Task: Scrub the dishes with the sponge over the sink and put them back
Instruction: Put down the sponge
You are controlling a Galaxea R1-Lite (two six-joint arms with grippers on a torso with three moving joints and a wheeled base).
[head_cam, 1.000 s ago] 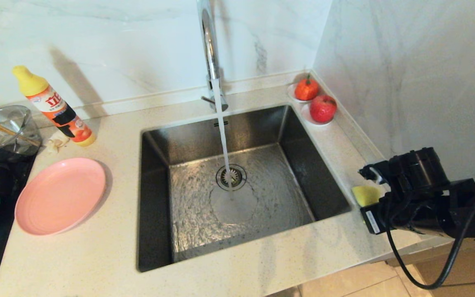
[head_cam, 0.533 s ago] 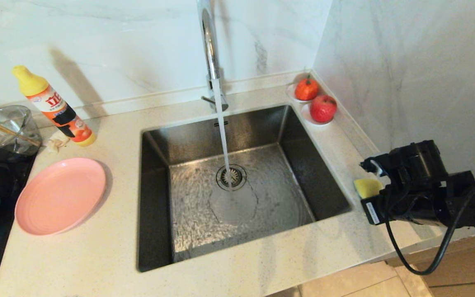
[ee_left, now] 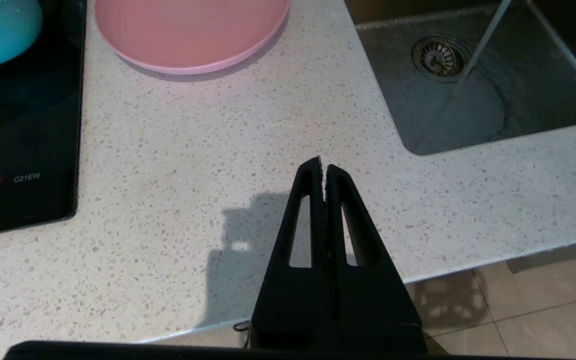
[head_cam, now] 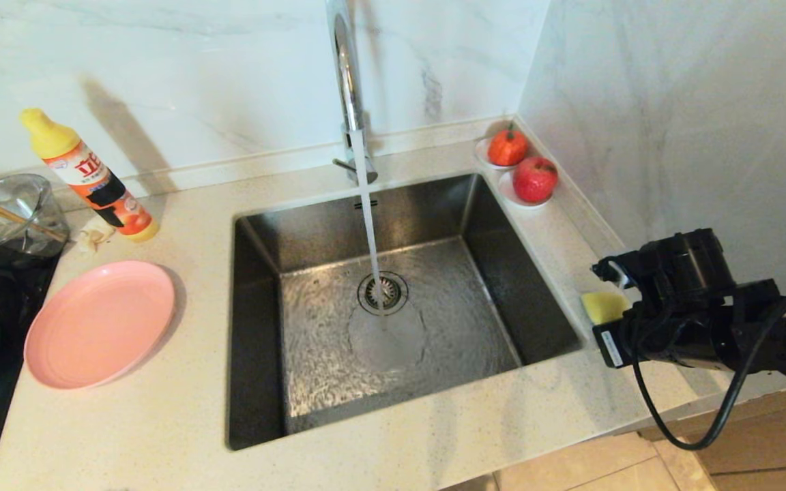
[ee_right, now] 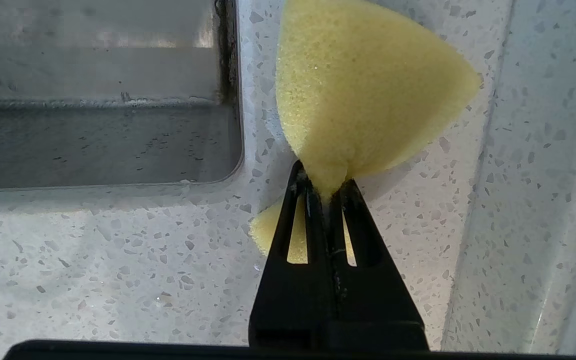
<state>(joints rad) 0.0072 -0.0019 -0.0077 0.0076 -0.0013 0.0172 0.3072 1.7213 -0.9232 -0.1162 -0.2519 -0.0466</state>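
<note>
Slightly shifted since a second ago, the right gripper pinches the yellow sponge tightly above the counter right of the sink, where water runs, the pink plate, detergent bottle and two red fruits standing apart.

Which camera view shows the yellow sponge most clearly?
The right wrist view: the sponge fills its upper middle, pinched in the right pincer. The head view shows only a corner; the left wrist view shows none.
</note>
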